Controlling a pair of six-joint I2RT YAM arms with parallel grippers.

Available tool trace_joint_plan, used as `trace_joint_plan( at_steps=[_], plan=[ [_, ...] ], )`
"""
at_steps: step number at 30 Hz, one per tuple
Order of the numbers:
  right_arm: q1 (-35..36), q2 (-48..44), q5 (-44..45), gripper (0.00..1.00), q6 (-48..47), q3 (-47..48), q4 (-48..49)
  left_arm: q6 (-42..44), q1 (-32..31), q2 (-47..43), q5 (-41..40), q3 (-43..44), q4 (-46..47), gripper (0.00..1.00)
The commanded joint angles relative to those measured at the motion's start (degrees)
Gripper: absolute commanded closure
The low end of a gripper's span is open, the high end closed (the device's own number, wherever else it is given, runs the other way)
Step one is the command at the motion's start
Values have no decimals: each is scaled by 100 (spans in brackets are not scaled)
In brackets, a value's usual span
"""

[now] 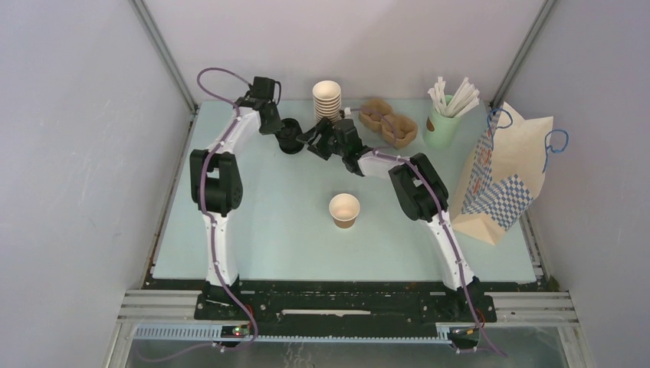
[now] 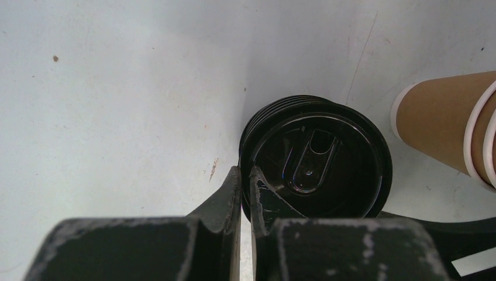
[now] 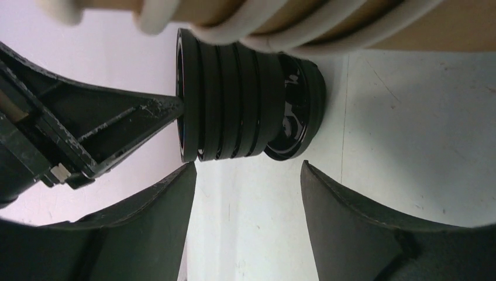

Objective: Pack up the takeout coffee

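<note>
The takeout coffee cup (image 1: 344, 209), brown kraft with a white inside, stands open and upright in the middle of the table, apart from both grippers. A stack of black lids (image 1: 290, 139) sits at the back. My left gripper (image 2: 245, 171) is shut on the rim of the top lid (image 2: 316, 158), one finger outside the rim and one inside. In the top view the left gripper (image 1: 285, 135) is over the stack. My right gripper (image 3: 247, 167) is open just beside the lid stack (image 3: 245, 99), holding nothing; in the top view it (image 1: 314, 142) is right of the lids.
A stack of kraft cups (image 1: 327, 100) stands just right of the lids and shows in the left wrist view (image 2: 444, 117). A brown pulp cup tray (image 1: 389, 120), a pale green cup with white straws (image 1: 444, 123) and a checked paper bag (image 1: 502, 176) are at the right.
</note>
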Motion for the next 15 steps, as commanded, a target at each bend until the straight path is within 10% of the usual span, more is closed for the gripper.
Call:
trace_joint_plan(
  at_steps=[1,15],
  plan=[
    [-75,263,-92,25,430,375,343,70,27,39,98,397,-15,99],
    [-105,771,-87,25,630,1085,-95,28,26,110,329,446,-41,100]
  ],
)
